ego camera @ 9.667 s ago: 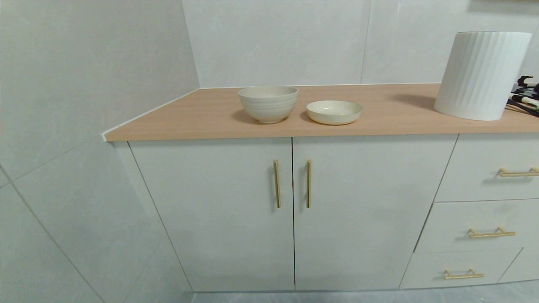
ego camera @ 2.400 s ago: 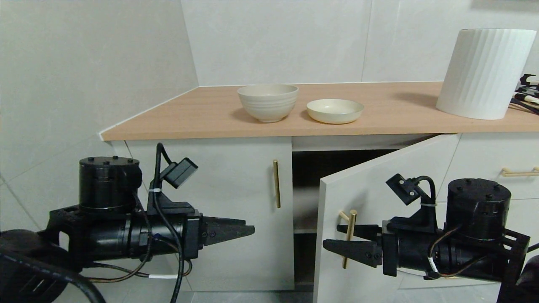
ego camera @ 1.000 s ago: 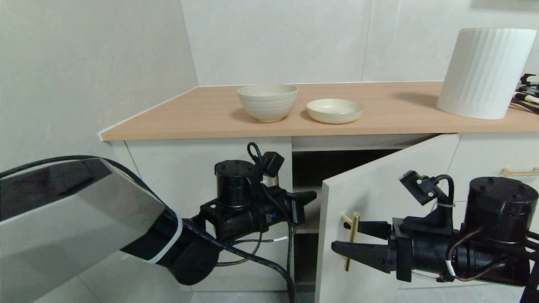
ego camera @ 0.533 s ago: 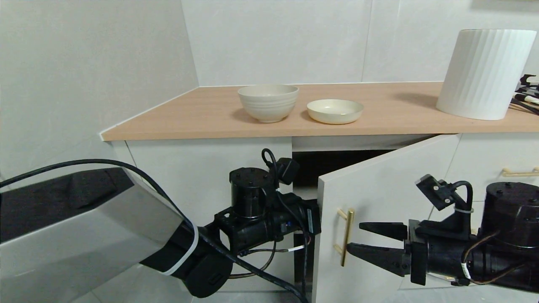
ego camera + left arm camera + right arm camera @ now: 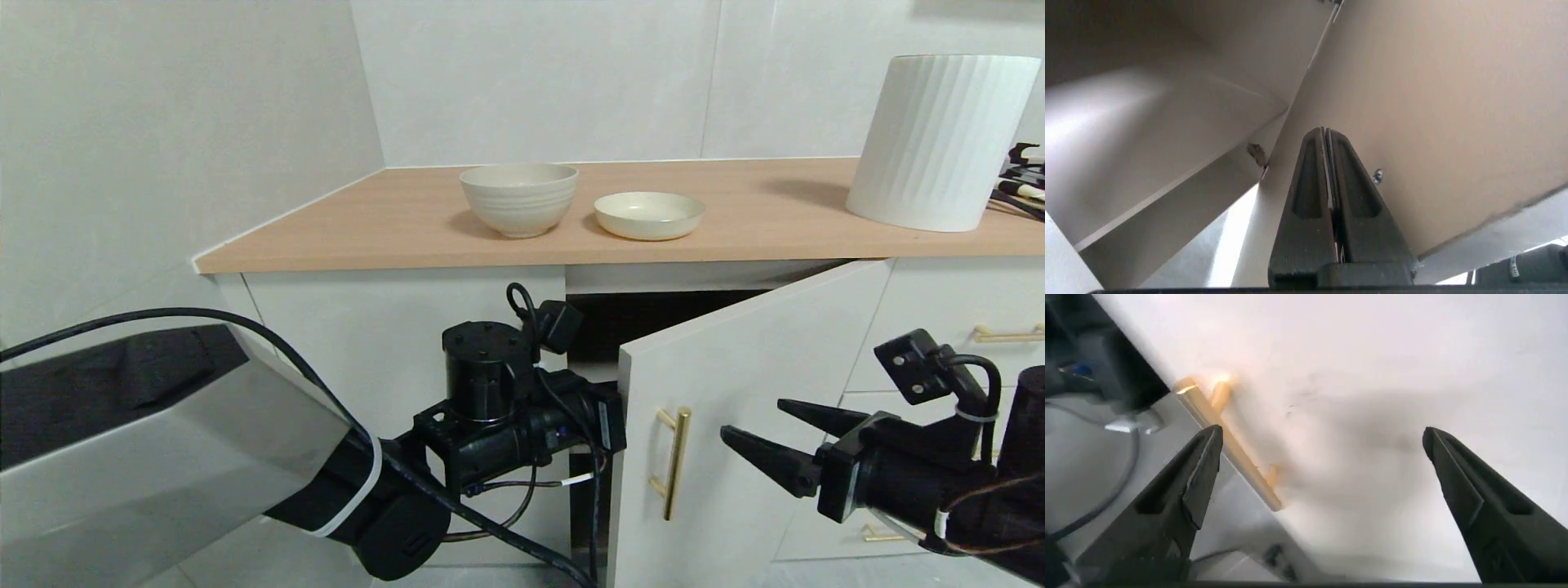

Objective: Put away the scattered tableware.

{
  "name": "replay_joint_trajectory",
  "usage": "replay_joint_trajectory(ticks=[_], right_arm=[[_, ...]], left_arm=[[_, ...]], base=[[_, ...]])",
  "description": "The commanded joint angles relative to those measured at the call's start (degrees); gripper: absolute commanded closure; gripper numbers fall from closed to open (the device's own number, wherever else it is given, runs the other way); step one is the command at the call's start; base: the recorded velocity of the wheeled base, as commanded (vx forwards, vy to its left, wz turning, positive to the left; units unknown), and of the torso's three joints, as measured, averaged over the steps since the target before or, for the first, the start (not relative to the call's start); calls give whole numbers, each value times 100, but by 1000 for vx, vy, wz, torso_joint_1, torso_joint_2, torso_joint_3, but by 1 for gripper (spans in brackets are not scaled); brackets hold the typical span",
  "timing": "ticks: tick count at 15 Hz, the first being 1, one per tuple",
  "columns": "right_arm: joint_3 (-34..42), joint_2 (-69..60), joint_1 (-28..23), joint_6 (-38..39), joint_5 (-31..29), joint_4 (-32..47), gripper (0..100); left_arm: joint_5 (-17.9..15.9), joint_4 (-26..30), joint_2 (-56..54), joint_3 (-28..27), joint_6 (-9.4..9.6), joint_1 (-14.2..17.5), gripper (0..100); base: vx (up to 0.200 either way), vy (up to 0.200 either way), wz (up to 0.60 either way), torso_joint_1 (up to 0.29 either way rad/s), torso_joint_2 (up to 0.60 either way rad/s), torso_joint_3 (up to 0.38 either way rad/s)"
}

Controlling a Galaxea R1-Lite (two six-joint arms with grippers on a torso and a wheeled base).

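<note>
A ribbed cream bowl (image 5: pixel 520 198) and a shallow cream dish (image 5: pixel 649 215) stand side by side on the wooden countertop (image 5: pixel 367 237). Below them the right cabinet door (image 5: pixel 751 343) hangs partly open, its gold handle (image 5: pixel 673 463) facing out. My left arm (image 5: pixel 490 408) reaches to the door's free edge, its fingers hidden behind it. In the left wrist view my left gripper (image 5: pixel 1324 135) is shut and empty, against the door's inner face (image 5: pixel 1437 106). My right gripper (image 5: pixel 751 418) is open and empty, just right of the handle (image 5: pixel 1237 453), pointing at the door's front (image 5: pixel 1372 367).
A tall white ribbed container (image 5: pixel 939 143) stands at the counter's right end, with dark utensils (image 5: pixel 1020 192) beside it. Drawers with gold handles (image 5: pixel 1008 332) lie right of the open door. The left cabinet door (image 5: pixel 384 343) is closed. A tiled wall (image 5: pixel 163 122) bounds the left side.
Both cabinet doors were closed at first; the right one now stands ajar. My right gripper has let go of the handle and drawn back to the right. My left arm moved in to the door's edge.
</note>
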Motion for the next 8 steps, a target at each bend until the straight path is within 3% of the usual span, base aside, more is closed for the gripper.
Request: replay_joint_trajectory(ticks=[1,3,4,6,8], right_arm=[[-365,-1430,202,-77,-102,1740,0],[-1130,-2423,492,-24,101,4183,0],[-1323,-2555,501,55,338,4667,0],[-1323,-2528,501,274,707,4684,0],[-1332,-2493,501,301,707,4667,0]], left_arm=[[-2,-2,-76,35,-3,-8,100],[-2,-2,-85,88,-3,-17,100],[-2,-2,-85,105,-3,-44,100],[-10,-2,-85,167,6,-114,100],[-10,-2,-59,193,6,-167,100]], base=[[0,0,0,0,0,0],[0,0,0,0,0,0],[0,0,0,0,0,0],[0,0,0,0,0,0],[0,0,0,0,0,0]])
